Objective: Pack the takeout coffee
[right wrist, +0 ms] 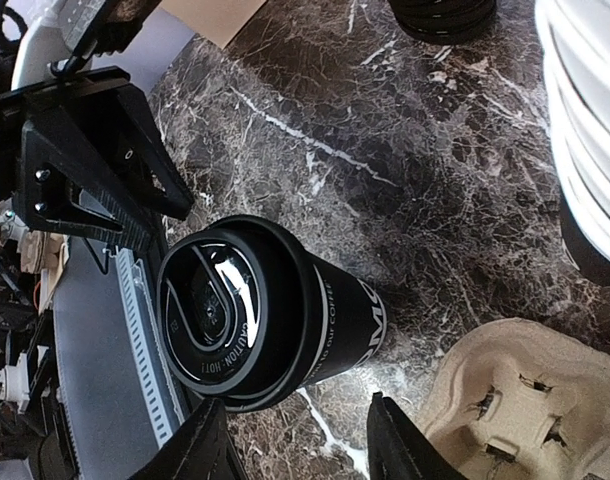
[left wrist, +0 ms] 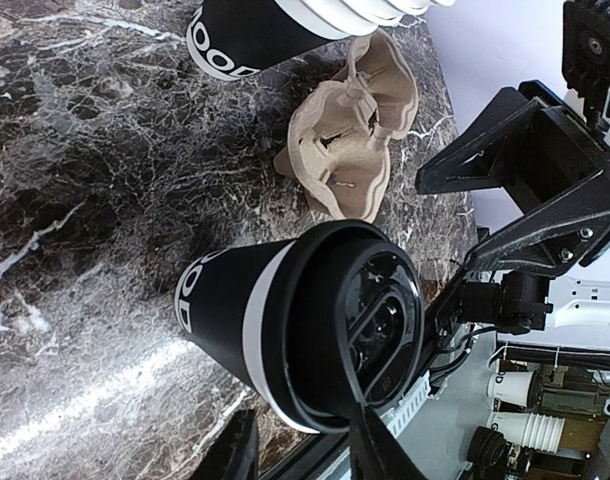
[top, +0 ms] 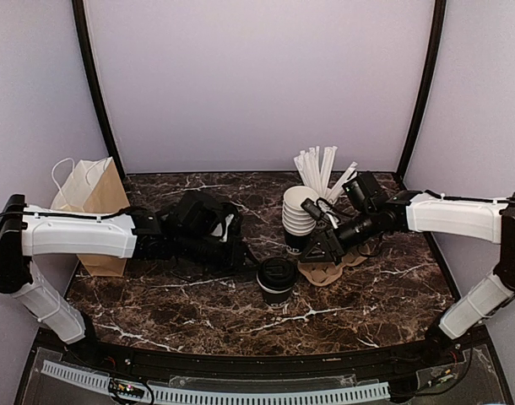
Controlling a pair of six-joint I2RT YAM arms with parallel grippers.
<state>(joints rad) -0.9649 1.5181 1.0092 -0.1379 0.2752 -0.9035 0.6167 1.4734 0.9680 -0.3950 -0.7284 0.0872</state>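
Takeout coffee upright on the counter, not gripped.
It stands just beside the cardboard cup carrier, lid on. My left jaws are parted, their tips close to the lid, and hold nothing. My right jaws are parted too, by the carrier, with the cup just ahead of them.

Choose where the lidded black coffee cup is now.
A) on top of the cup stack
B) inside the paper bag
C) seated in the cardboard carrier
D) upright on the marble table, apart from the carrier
D: the lidded cup stands upright on the marble table, with bare marble between it and the cardboard carrier, whose visible wells are empty.
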